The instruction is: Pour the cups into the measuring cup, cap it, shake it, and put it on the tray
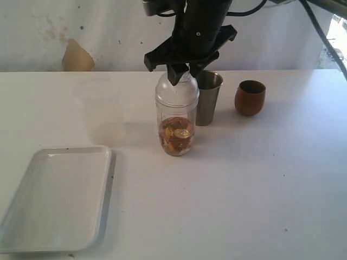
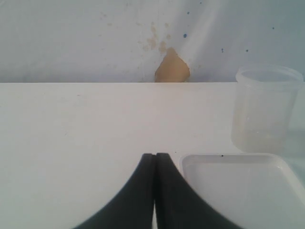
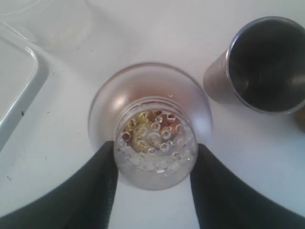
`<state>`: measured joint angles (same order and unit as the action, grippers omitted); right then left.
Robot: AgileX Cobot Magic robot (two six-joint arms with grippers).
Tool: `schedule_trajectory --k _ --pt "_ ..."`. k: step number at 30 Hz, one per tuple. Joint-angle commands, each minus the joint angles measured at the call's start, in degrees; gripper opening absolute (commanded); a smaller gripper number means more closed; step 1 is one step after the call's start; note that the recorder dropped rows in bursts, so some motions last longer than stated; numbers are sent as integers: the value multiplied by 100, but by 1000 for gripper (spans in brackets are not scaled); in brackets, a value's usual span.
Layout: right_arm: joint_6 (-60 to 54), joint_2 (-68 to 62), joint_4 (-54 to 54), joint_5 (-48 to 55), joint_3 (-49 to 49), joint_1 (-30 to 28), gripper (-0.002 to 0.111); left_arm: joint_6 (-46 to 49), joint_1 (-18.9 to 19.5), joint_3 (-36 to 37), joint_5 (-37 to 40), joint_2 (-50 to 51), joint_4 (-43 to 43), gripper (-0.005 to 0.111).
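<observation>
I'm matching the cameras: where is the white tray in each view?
Exterior: tray at lower left.
Left wrist: tray beside the shut left gripper, before a clear tub.
Right wrist: tray cut by the frame, near that tub.
Shared landmark: the tub.

White wall (image 1: 108, 32) (chipped), white table (image 1: 244, 189).

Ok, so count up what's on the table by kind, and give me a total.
Drinking cups: 2 (steel tumbler, wooden cup)
Clear containers: 2 (measuring cup, tub)
Lids: 1 (dome lid, on the measuring cup)
Trays: 1 (white tray)
Total: 6
</observation>
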<state>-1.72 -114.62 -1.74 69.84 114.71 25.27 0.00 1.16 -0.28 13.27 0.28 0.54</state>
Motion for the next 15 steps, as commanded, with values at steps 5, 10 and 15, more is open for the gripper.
schedule_trajectory --k 5,10,15 --pt "-154 -131 -86 12 -11 6 0 0 -23 28 10 -28 8 0" --pt "-221 -202 -86 12 -11 6 0 0 -23 28 10 -28 8 0" --pt "-221 -228 -86 12 -19 6 0 0 -23 28 10 -28 8 0"
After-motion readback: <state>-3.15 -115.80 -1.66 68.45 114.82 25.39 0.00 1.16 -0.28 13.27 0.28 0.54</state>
